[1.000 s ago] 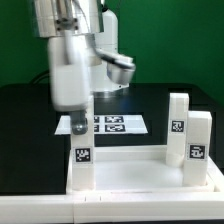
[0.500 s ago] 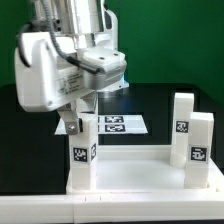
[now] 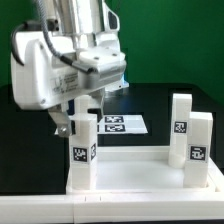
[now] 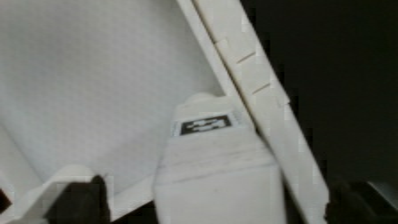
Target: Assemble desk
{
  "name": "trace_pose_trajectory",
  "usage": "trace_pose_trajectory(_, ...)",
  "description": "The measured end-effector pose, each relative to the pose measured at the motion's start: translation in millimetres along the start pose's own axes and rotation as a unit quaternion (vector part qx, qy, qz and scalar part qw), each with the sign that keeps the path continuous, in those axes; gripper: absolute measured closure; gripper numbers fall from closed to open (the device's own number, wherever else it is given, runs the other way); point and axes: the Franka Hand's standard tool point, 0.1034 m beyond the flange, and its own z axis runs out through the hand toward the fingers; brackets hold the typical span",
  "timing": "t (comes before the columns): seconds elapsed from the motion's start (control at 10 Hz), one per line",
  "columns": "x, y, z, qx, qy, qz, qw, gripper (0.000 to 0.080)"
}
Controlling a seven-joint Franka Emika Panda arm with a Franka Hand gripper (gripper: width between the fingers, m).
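Note:
The desk's white tabletop (image 3: 140,176) lies tray-like near the front edge. One white tagged leg (image 3: 83,150) stands upright in its corner at the exterior view's left. My gripper (image 3: 78,124) is straight above it, open. Its dark fingers (image 3: 62,127) straddle the leg's top with a gap on each side. Two more tagged legs (image 3: 180,122) (image 3: 199,142) stand side by side at the tabletop's other end. From the wrist, the leg (image 4: 222,170) runs down between the fingers (image 4: 71,200) of the gripper (image 4: 222,215), beside the tabletop's raised rim (image 4: 235,60).
The marker board (image 3: 118,124) lies flat on the black table behind the tabletop. A white conical robot base (image 3: 110,90) stands at the back against the green wall. A white table edge (image 3: 110,208) runs along the front.
The hand turned about the left leg's top. Its fingers have now spread away from the leg, which stays standing in its corner.

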Motion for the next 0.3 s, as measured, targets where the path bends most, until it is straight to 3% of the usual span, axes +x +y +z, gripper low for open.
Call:
trace_pose_trajectory(0.2,-13.7,-6.6,-31.4,0.013,-0.023,-0.008,1.0,0.0152)
trace_pose_trajectory(0.3,-15.7,-11.2,-39.3,0.017,-0.028,-0.008,0.999,0.0152)
